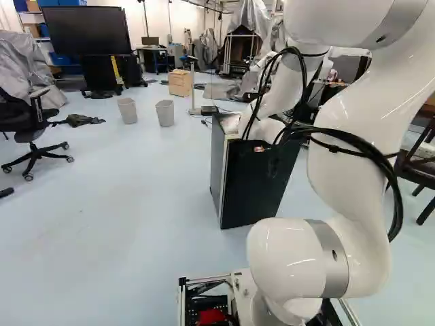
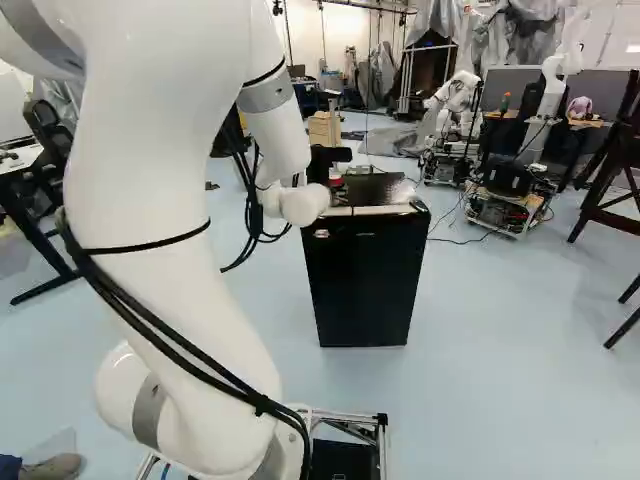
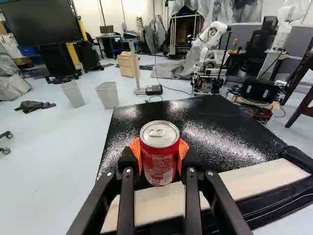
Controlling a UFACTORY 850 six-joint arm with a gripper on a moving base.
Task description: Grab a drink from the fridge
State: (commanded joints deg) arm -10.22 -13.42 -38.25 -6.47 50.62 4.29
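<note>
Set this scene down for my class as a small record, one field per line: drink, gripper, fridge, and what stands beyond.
Drink: red can with a silver lid, upright
Gripper: shut on the can, an orange pad on either side
Can's place: above the fridge top, near its pale strip; contact with the top cannot be told
Fridge: black, upright on the floor
Beyond: two pale bins, a dark screen, another robot

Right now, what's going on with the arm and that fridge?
The white arm has a red can upright in its gripper, clamped between the orange pads. The can is at the top of the small black fridge, towards the front; I can't tell whether it rests there. The fridge looks shut.
</note>
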